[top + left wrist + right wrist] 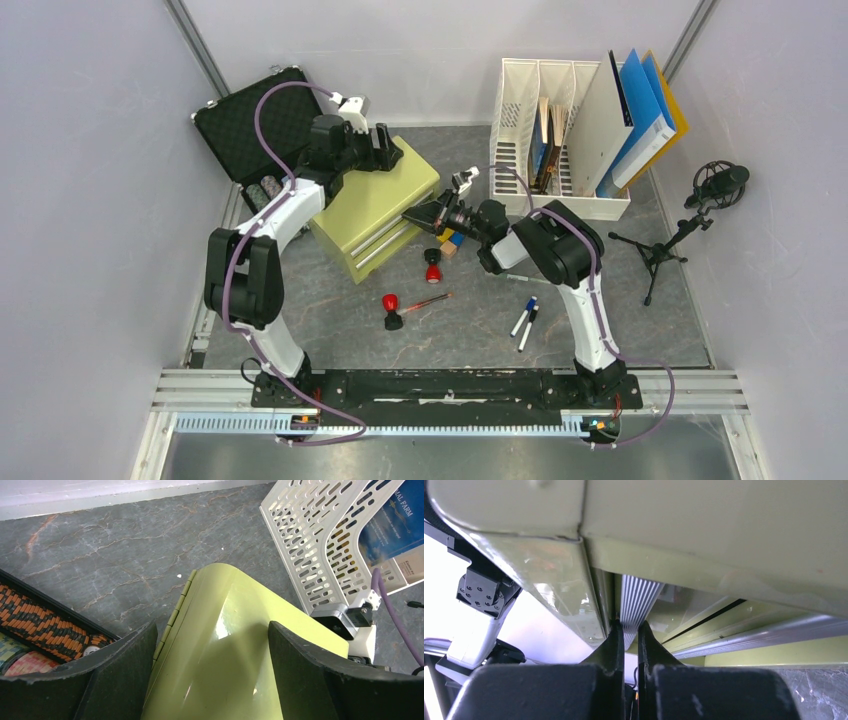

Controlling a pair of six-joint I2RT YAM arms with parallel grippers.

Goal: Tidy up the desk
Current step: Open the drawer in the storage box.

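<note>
We note right gripper (pixel 626 630) clamped on ribbed drawer handle (pixel 638 597), likely to pull it open; left gripper (pixel 212 640) spread wide astride drawer cabinet (pixel 378 205) top, apparently bracing it; cabinet sits on desk (pixel 470 335), rear-left

Dark grey marbled desk (pixel 640 330) holding a yellow-green drawer cabinet (pixel 375 205), with a white file rack (pixel 560 140) to the cabinet's right, a black case (pixel 250 125) behind it to the left, and two markers (pixel 525 320) in front of it to the right.
</note>
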